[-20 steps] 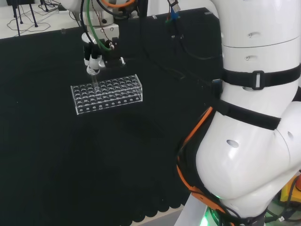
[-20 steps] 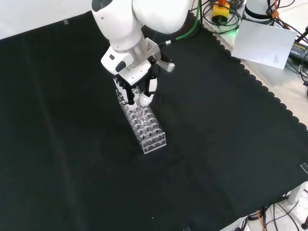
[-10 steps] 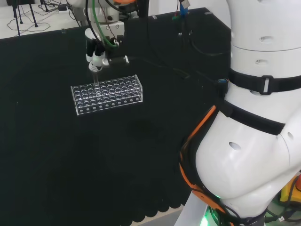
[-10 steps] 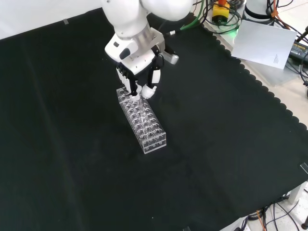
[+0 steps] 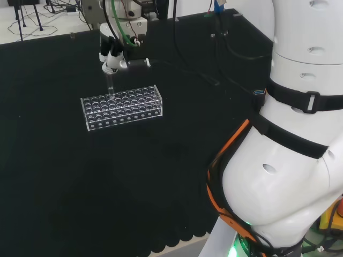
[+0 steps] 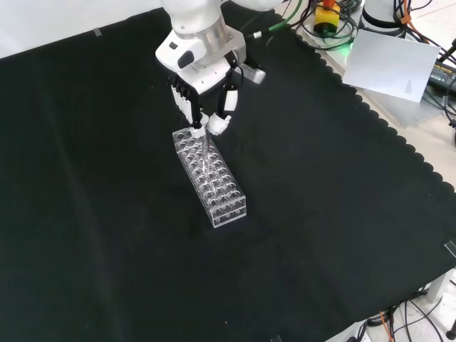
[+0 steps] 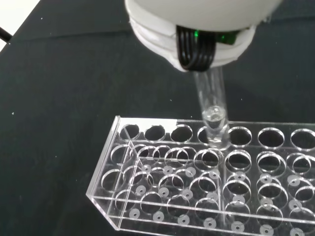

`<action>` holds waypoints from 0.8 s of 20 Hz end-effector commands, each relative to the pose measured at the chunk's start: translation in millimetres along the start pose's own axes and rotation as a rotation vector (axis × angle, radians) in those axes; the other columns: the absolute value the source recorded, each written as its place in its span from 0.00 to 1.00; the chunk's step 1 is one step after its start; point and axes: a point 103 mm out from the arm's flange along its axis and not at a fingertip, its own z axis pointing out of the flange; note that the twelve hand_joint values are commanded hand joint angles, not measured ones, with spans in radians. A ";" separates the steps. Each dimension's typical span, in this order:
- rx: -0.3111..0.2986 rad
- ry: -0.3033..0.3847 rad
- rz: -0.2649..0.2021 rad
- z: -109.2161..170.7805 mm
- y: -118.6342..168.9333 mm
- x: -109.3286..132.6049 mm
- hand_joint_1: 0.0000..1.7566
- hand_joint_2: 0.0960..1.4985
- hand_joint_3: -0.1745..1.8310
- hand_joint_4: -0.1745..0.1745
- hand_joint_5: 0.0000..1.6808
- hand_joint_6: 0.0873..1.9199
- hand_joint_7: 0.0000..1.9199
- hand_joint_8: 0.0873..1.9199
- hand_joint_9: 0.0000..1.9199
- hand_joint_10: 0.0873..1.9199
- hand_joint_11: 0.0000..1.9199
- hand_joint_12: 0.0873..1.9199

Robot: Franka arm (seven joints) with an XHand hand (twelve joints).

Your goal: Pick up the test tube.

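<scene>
Hand (image 6: 206, 107) pinches test tube (image 7: 212, 110) at its top; tube upright, lower end at rim of rack (image 6: 210, 178) hole, edge row. Lift straight up, no tilt, until bottom clears rack; sideways pull risks dragging rack.

This is a robotics lab. A bench draped in scallop-edged black cloth (image 6: 342, 235) carries a clear plastic many-holed test tube rack (image 6: 210, 177), plain laboratory ware. In the front view, bundled cables (image 6: 427, 313) hang at the near right edge, and a yellow box with a red emergency-stop button (image 6: 326, 12) sits among coiled black cables at the far right.
</scene>
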 end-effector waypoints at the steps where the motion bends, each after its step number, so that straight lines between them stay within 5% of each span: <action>1: -0.009 -0.007 -0.024 -17.4 4.5 1.0 0.82 0.39 0.36 0.00 0.84 0.00 0.76 0.25 0.73 0.18 0.73 0.51; 16: -0.066 -0.026 -0.038 -68.5 -12.8 -13.1 0.82 0.39 0.37 0.00 0.84 0.00 0.76 0.25 0.73 0.17 0.73 0.51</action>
